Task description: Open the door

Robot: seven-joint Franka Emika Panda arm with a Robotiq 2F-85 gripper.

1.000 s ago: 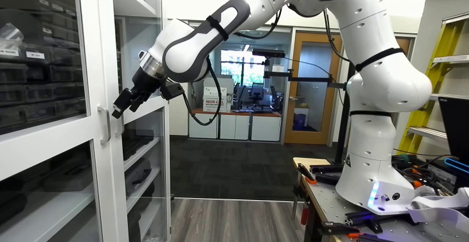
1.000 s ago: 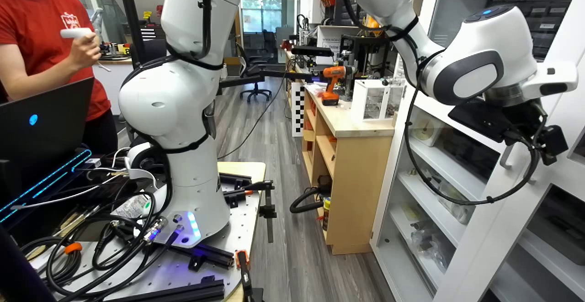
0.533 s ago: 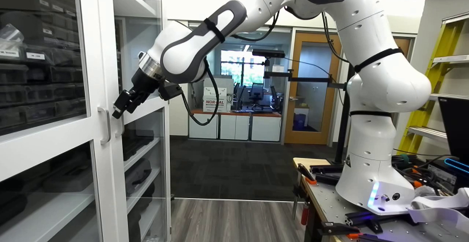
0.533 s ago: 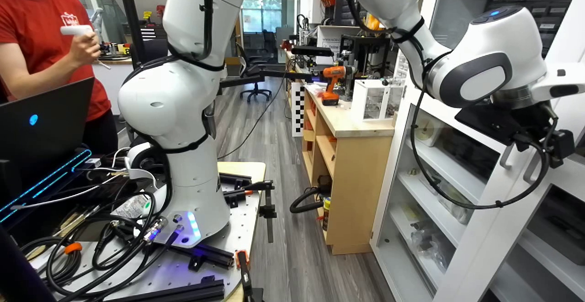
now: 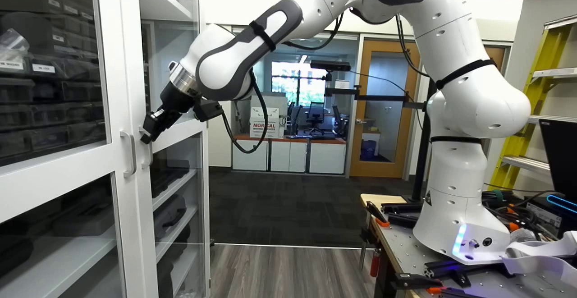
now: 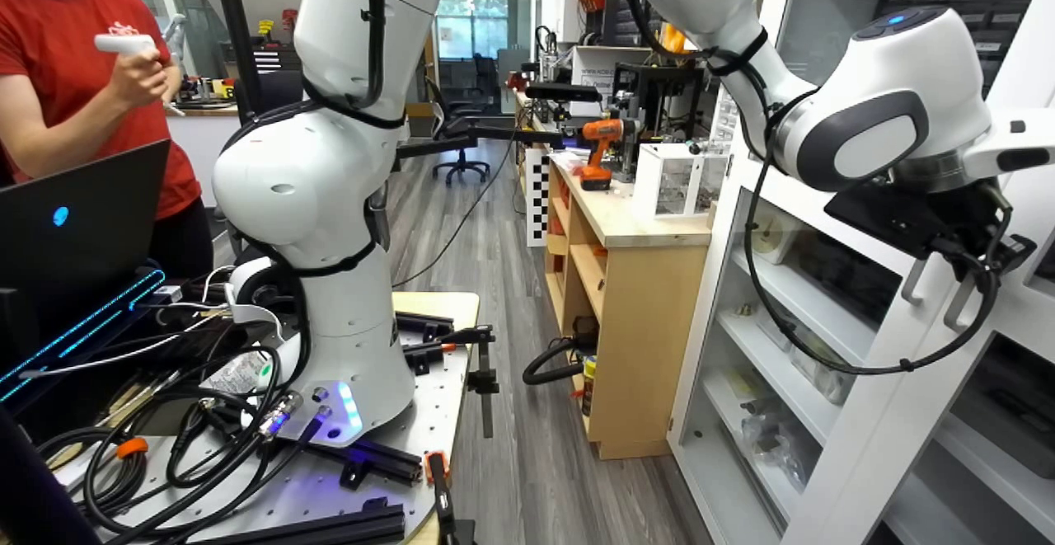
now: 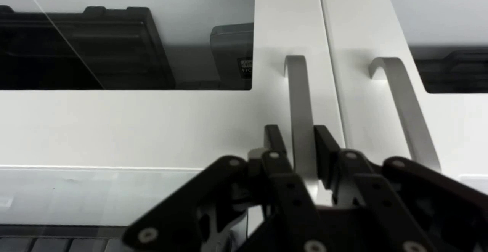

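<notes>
- At left in an exterior view: reaching the closed, white-framed glass door (image 5: 182,132).
- Near centre of the wrist view: gripping the door's handle (image 7: 300,107) with the end effector (image 7: 297,139), one finger either side.

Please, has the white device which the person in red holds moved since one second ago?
Yes. In an exterior view, the white device is higher and farther to the picture's left, judged against the laptop.
</notes>
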